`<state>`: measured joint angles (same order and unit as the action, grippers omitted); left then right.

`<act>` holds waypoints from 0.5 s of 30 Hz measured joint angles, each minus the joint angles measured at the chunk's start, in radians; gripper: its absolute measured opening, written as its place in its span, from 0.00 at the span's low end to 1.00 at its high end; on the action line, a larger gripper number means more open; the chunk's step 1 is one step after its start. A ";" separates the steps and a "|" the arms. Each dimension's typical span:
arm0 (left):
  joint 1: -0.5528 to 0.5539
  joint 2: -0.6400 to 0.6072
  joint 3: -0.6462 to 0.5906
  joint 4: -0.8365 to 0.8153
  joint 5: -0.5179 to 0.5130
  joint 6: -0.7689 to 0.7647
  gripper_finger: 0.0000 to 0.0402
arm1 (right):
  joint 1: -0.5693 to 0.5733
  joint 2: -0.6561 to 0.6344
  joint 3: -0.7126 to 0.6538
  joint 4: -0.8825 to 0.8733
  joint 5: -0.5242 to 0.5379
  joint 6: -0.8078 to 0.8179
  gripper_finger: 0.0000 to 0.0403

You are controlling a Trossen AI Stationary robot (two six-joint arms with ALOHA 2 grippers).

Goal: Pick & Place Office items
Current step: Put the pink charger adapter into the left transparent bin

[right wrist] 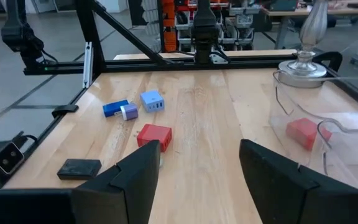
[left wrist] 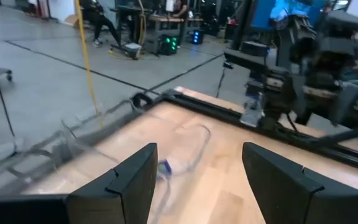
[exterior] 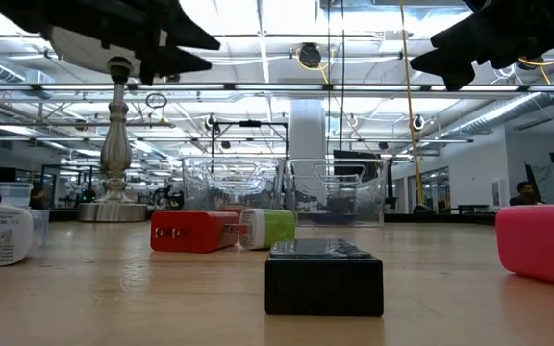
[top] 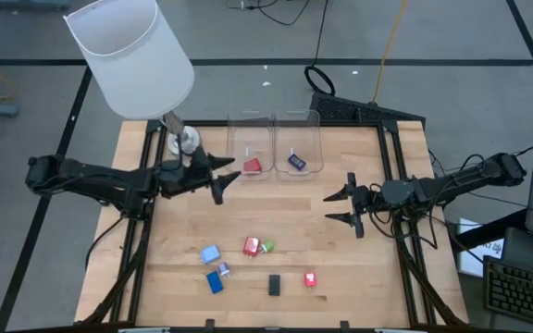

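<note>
While the lamp [top: 130, 55] stands at the table's [top: 276, 222] far left corner, everything else can be placed from the two clear bins [top: 274, 148] set side by side at the far edge. The left bin [top: 250, 150] holds a red piece [top: 252, 166]; the right bin [top: 297, 148] holds a dark blue piece [top: 296, 161].

The left arm [top: 91, 178] reaches in from the left, and the left gripper [top: 225, 178] hangs just beside the left bin's near left corner, its fingers spread apart and holding nothing. The right arm [top: 452, 183] comes in from the right; the right gripper [top: 342, 207] hovers near the right bin, a little toward the table's front and right, its fingers also spread and empty.

The remaining pieces lie loose on the wood well in front of the bins. Nearest the bins are a red block [top: 251, 246] and a green piece [top: 266, 247], touching or nearly so. Left of them is a light blue piece [top: 210, 253]. Farther from the bins lie a dark blue piece [top: 215, 282] with a small pale purple bit [top: 223, 269] beside it, a black block [top: 274, 285], and a small red piece [top: 310, 278] to the right.
</note>
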<state>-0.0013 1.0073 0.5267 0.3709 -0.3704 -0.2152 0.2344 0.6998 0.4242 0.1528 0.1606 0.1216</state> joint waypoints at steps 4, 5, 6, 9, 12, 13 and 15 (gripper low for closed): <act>-0.066 -0.054 -0.095 -0.001 -0.057 -0.004 0.60 | 0.000 0.002 0.000 0.000 0.000 0.040 0.53; -0.078 -0.071 -0.120 -0.001 -0.089 -0.003 0.60 | 0.001 0.003 0.000 0.000 0.000 0.049 0.53; -0.088 -0.092 -0.146 -0.002 -0.126 -0.003 0.60 | 0.001 0.004 0.000 0.001 0.000 0.050 0.53; -0.110 -0.169 -0.215 0.024 -0.195 -0.003 0.60 | 0.001 0.010 0.000 0.000 -0.004 0.050 0.53; -0.122 -0.248 -0.256 0.041 -0.202 -0.003 0.60 | 0.001 0.022 0.000 0.002 -0.004 0.050 0.53; -0.126 -0.269 -0.265 0.041 -0.194 -0.004 0.60 | 0.001 0.028 0.000 0.003 -0.004 0.050 0.53; -0.133 -0.304 -0.281 0.040 -0.158 -0.006 0.60 | 0.001 0.040 0.000 0.008 -0.004 0.050 0.53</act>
<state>-0.1344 0.7036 0.2453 0.4109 -0.5285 -0.2214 0.2352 0.7394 0.4244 0.1603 0.1566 0.1719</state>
